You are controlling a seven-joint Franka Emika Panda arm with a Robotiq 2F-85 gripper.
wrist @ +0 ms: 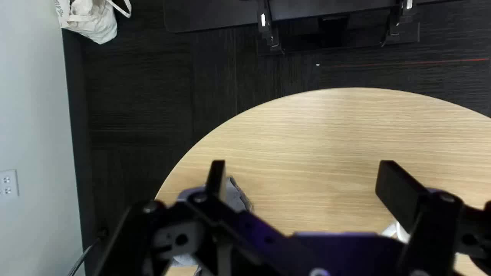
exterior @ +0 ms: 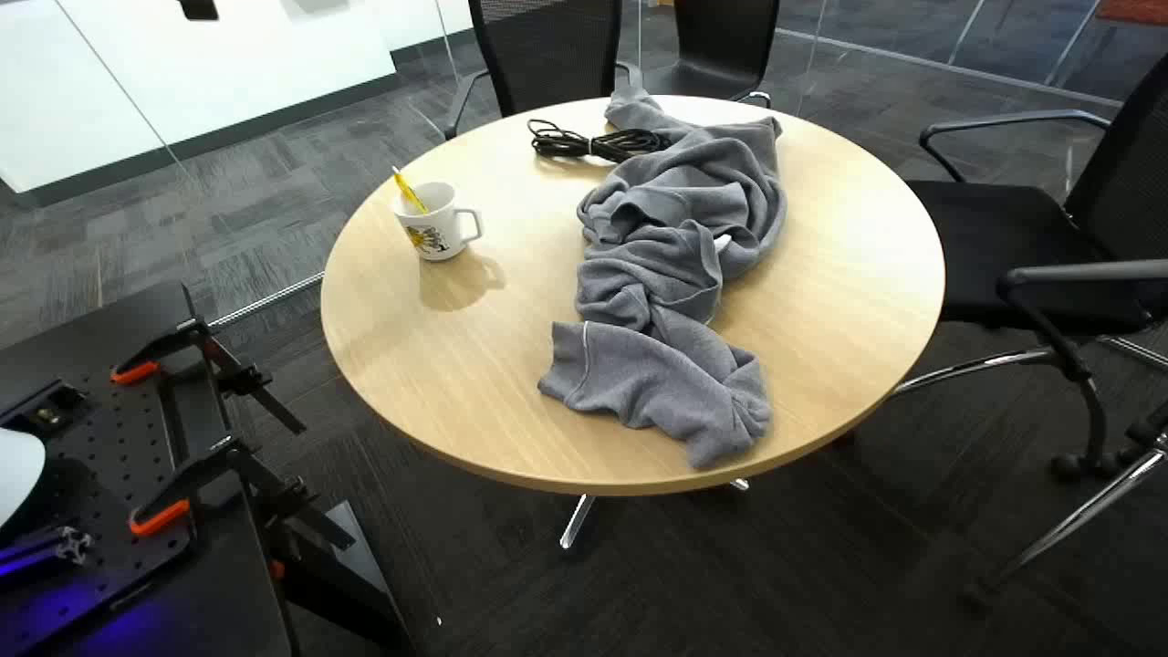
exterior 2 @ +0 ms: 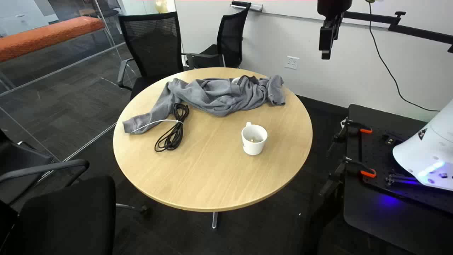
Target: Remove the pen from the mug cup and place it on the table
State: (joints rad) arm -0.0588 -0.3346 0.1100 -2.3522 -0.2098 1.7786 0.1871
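The yellow pen (exterior: 411, 192) stands tilted in the white mug cup (exterior: 443, 233), its upper end above the rim. In an exterior view only a small tip, likely the pen's (exterior 2: 252, 140), shows inside the mug (exterior 2: 252, 147). The mug stands upright on the round wooden table (exterior: 429, 365). My gripper (exterior 2: 326, 53) hangs high above, off the table's edge on the robot's side. In the wrist view the gripper (wrist: 303, 168) is open with nothing between its fingers. There, the mug (wrist: 402, 232) is mostly hidden behind a finger, and the pen is not visible.
A crumpled grey cloth (exterior: 680, 219) lies across the table, a small white thing (exterior: 722, 243) peeking out. A bundled black cable (exterior 2: 173, 131) lies beside it. Black chairs (exterior 2: 152, 46) stand around. The robot's black stand (exterior: 109, 438) with clamps is beside the table.
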